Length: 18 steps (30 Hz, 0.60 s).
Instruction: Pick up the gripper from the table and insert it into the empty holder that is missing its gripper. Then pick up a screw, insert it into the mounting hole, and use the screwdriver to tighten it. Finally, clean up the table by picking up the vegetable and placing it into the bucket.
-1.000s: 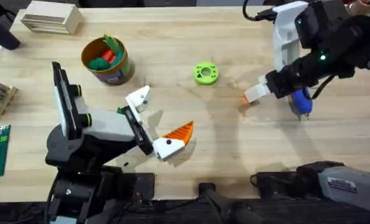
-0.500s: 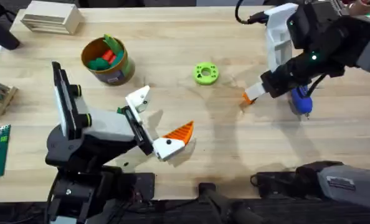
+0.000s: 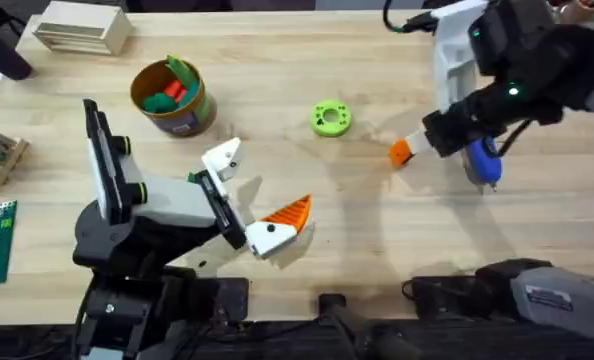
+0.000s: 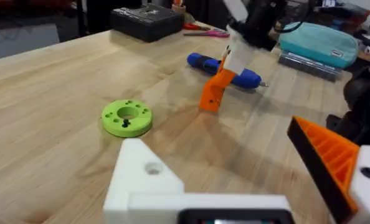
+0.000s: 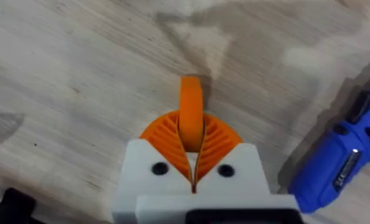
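One step is in hand: your right end effector (image 5: 194, 163) is clenched on the gripper (image 5: 191, 115); next carry it to the holder (image 3: 223, 160) on your left end effector (image 3: 257, 200), which stands released.

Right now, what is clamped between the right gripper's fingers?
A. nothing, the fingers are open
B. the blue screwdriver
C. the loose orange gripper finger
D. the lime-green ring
C. In the right wrist view the right gripper is shut on the loose orange gripper, which sticks out between its ribbed pads; the blue screwdriver lies on the table beside it, and the lime-green ring sits apart.
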### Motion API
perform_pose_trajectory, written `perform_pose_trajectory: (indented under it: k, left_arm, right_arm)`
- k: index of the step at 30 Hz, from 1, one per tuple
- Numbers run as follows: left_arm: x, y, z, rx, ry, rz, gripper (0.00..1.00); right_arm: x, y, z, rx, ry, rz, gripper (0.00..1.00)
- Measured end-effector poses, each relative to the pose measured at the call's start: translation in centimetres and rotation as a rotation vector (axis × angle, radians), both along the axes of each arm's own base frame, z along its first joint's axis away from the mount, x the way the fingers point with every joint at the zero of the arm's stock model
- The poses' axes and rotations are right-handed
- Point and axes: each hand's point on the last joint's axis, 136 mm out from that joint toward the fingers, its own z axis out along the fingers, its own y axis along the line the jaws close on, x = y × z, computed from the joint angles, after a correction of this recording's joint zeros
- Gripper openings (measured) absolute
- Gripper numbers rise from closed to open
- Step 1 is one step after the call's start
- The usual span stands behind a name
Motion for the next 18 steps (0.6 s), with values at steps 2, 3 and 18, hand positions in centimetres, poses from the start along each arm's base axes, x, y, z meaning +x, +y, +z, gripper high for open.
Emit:
perform_pose_trajectory:
  k: [2,3,18]
  left_arm:
    - [0.0,0.0,0.0,0.0,0.0,0.0,0.987]
    - [0.0,0.0,0.0,0.0,0.0,0.0,0.987]
    - [0.0,0.0,0.0,0.0,0.0,0.0,0.987]
  right_arm:
    - [-0.4,-0.1,1.0,0.004,-0.023,0.0,0.019]
    - [-0.6,-0.1,1.7,0.007,-0.04,0.0,0.019]
    - [1.0,1.0,13.0,0.359,-0.46,-0.138,0.017]
